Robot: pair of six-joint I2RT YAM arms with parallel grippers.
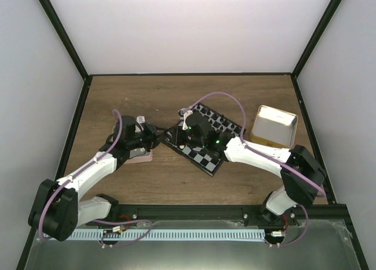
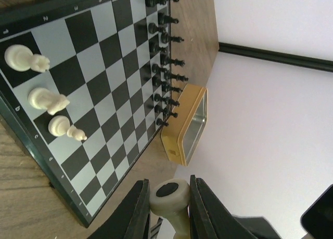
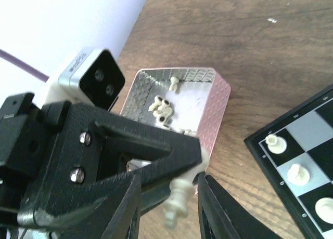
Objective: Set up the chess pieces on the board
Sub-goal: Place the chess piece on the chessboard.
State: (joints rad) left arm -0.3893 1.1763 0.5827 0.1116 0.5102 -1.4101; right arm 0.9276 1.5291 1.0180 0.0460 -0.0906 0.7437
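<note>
My left gripper (image 2: 167,189) is shut on a cream-white chess piece (image 2: 170,197), its dark-felted base toward the wrist camera. In the right wrist view that piece (image 3: 179,197) sticks out from the left gripper's black fingers (image 3: 156,150), and my right gripper (image 3: 169,183) stands open with a finger on either side of it. Both grippers meet just left of the board (image 1: 202,158). The board (image 2: 104,67) carries three white pieces (image 2: 47,100) near one edge and a row of black pieces (image 2: 164,67) along the far edge.
A pink tray (image 3: 213,109) (image 1: 141,157) with several loose white pieces (image 3: 161,106) lies on the wooden table under the left arm. A tan box with a silvery inside (image 1: 273,126) stands right of the board. Black frame rails border the table.
</note>
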